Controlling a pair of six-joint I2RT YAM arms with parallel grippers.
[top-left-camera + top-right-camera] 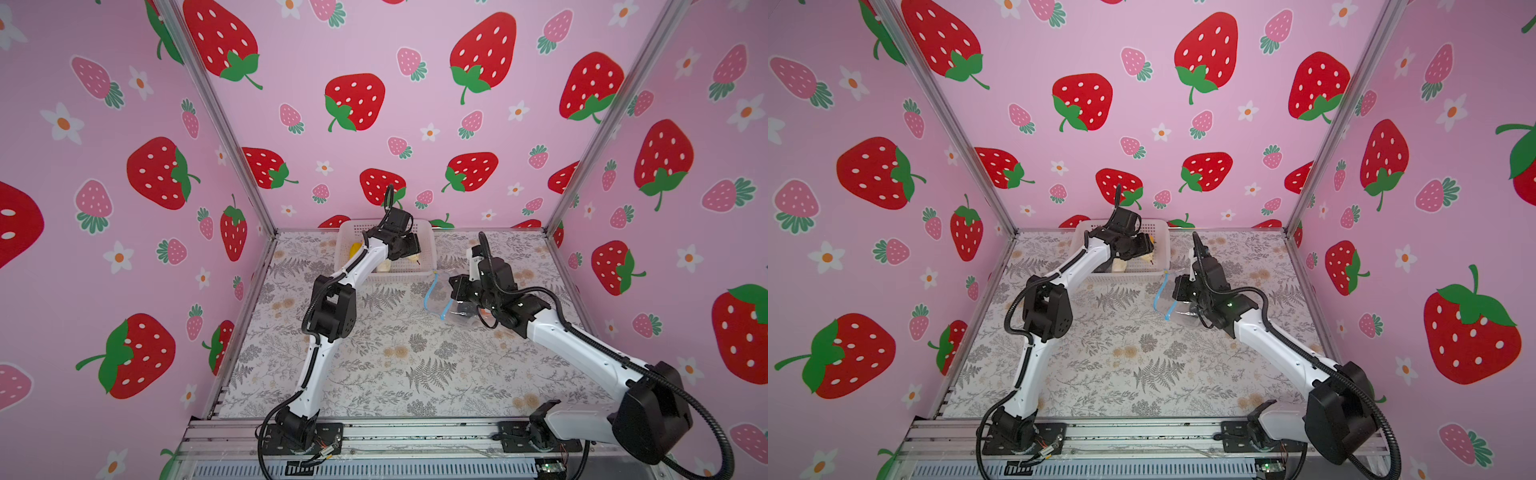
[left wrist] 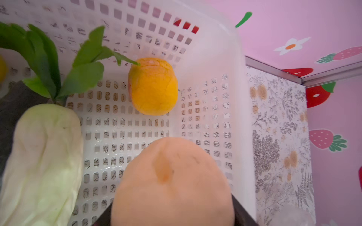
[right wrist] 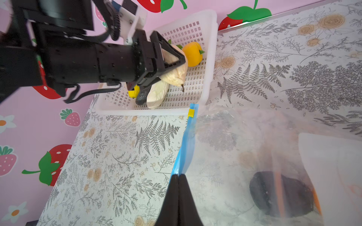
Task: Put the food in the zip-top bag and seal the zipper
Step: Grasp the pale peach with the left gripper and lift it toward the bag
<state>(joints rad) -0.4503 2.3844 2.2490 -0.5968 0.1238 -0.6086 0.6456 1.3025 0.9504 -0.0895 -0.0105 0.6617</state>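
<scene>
My left gripper is down inside the white mesh basket, shut on a beige ball of food; the right wrist view shows its fingers clamped round that ball. Still lying in the basket are an orange, a white radish with green leaves, a dark piece and a yellow piece. The zip-top bag lies just right of the basket with a dark piece inside. My right gripper is shut on the light-blue zipper, lifting it; the yellow slider sits at the far end.
The basket stands against the back wall, mid-table, and the bag touches its front right corner. A floral cloth covers the table. Pink strawberry walls close in three sides.
</scene>
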